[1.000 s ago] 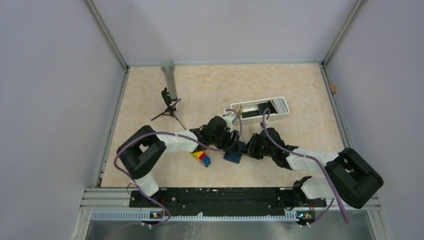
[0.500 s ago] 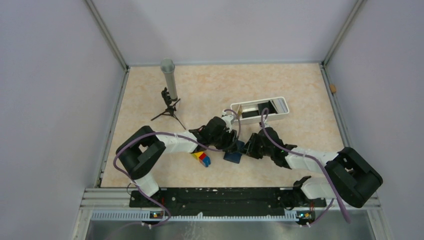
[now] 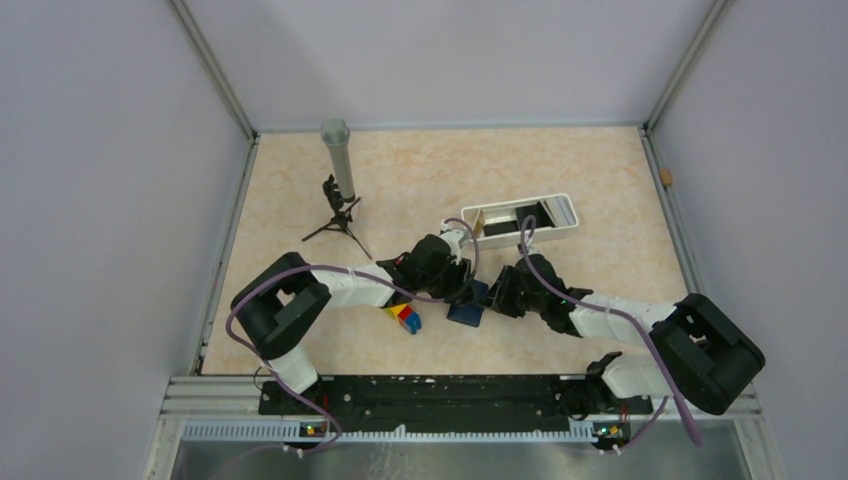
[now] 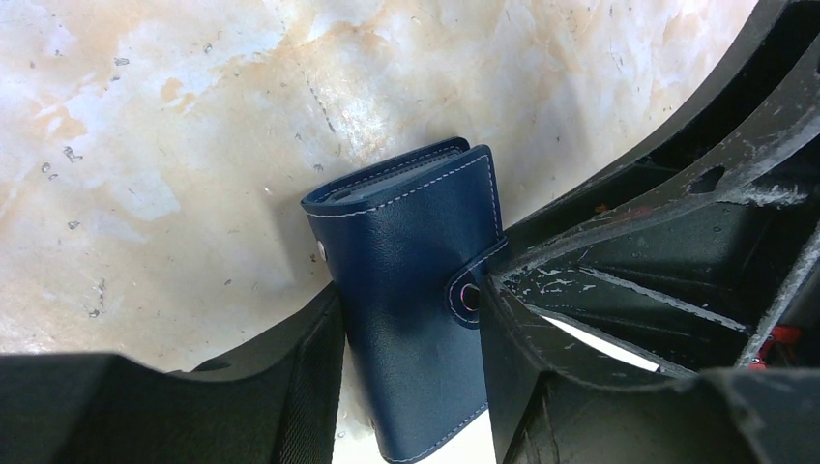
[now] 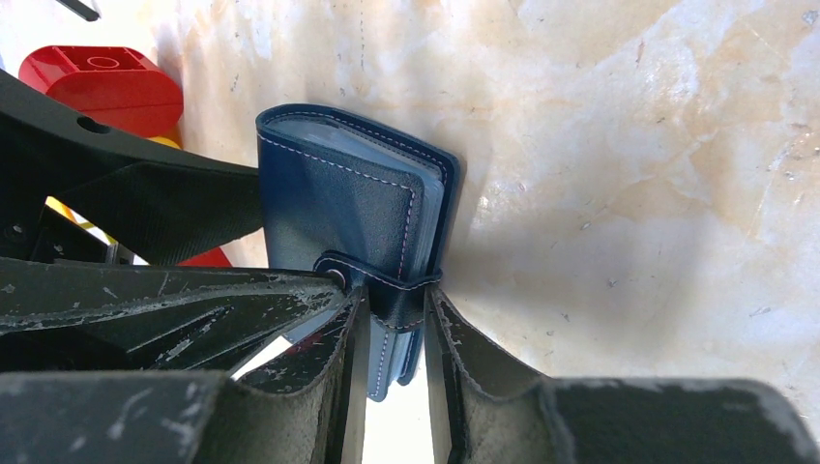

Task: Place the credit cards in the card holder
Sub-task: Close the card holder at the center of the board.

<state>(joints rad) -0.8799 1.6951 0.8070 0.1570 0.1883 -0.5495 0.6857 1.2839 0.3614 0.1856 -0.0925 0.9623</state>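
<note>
Standing at the upper left of the overhead view, a grey microphone (image 3: 337, 150) is rising from its small black tripod (image 3: 335, 218) on the marbled table (image 3: 580, 160). Lower and further right, a cluster of toy bricks (image 3: 405, 317) in yellow, red and blue is lying just beside the left arm.

At the centre, the left gripper (image 4: 411, 290) is reaching down over the navy card holder (image 5: 338, 203). In the left wrist view its two fingers (image 4: 300, 387) are each lying against a long edge of the folded wallet, so this gripper is grasping it by the sides. The card holder is sitting between the two grippers at the centre of the overhead frame, folded over, with its strap wrapping round one edge to a snap stud (image 4: 469, 296). Pale inner leaves are showing at its open edge, but whether a card is sitting inside cannot be told.

Just to the right, the right gripper (image 5: 396, 304) is clenching narrowly on the strap edge of the same wallet. Further up and right, a white oblong tray (image 3: 574, 214) is holding dark items and a thin tan piece at its left end, all too small to identify.
</note>
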